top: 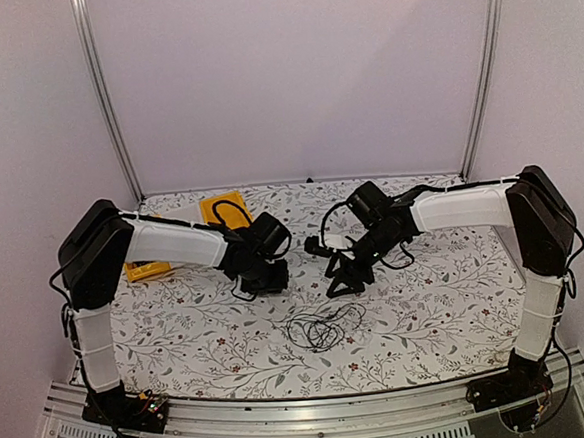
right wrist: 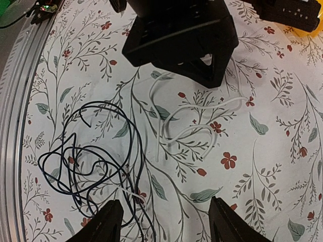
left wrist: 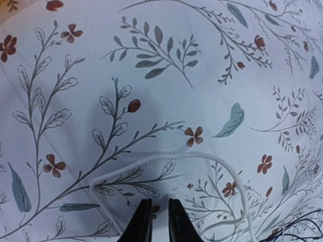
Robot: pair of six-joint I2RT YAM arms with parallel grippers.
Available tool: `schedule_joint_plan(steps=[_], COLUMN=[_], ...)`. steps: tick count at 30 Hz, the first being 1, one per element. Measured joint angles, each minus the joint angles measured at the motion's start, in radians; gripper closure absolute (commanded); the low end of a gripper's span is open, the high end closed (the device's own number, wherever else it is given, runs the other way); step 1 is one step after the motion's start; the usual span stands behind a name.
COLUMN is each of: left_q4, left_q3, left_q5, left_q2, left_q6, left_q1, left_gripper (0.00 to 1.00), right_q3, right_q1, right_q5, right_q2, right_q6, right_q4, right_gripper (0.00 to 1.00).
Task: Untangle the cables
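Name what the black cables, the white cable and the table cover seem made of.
black cables: likely thin rubbery plastic sheathing, slight sheen, lying in limp loops. white cable: similar soft plastic, matte, curving freely. table cover: probably printed cloth or vinyl, judging by its flat floral pattern.

Thin black cables (right wrist: 96, 161) lie in a loose, looping tangle on the table (top: 459, 308). A thin white cable (right wrist: 202, 108) curls just beside them, one strand crossing in.

Table's got a matt printed cloth (left wrist: 166, 35) on it, a bit creased. The black cables (right wrist: 91, 161) look like smooth, slightly shiny plastic, and the white cable (left wrist: 171, 155) is duller. The left gripper (left wrist: 159, 200) is matt black plastic, and the front rail (top: 286, 420) is bare brushed metal.
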Motion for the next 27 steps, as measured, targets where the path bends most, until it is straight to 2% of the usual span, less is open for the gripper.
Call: schedule_joint_plan(steps=[1,4,5,8,13,17,21,24,27], left_q4=[-0.010,-0.021,-0.024,-0.041,-0.064,-0.059,-0.085,-0.107,-0.100], left_q3=[0.009,0.012,0.011,-0.008,-0.056,-0.066,-0.058,-0.056,-0.056], left_q5=[0.000,-0.008,-0.016,-0.059,-0.164,-0.231,-0.245,-0.236,-0.229], left_q2=[0.005,0.006,0.004,-0.020,-0.151,-0.211,-0.137,-0.068,-0.044], left_q6=[0.007,0.008,0.009,0.005,-0.008,-0.032,-0.061,-0.076,-0.085], left_q1=[0.000,-0.004,-0.008,-0.025,-0.057,-0.073,-0.074,-0.074,-0.074], left_gripper=[1.00,1.00,0.97,0.74,0.60,0.59,0.61,0.67,0.77], right_q3=[0.000,0.000,0.000,0.000,0.000,0.000,0.000,0.000,0.000], right_q1=[0.000,0.000,0.000,0.000,0.000,0.000,0.000,0.000,0.000], right_q5=[0.000,0.001,0.001,0.001,0.000,0.000,0.000,0.000,0.000], right_q2=[0.000,0.000,0.000,0.000,0.001,0.006,0.008,0.008,0.008], right_q6=[0.000,0.000,0.000,-0.001,-0.001,-0.001,-0.002,-0.003,-0.004], right_q4=[0.000,0.000,0.000,0.000,0.000,-0.001,-0.003,-0.004,-0.005], right_gripper=[0.38,0.38,0.38,0.37,0.37,0.37,0.37,0.37,0.37])
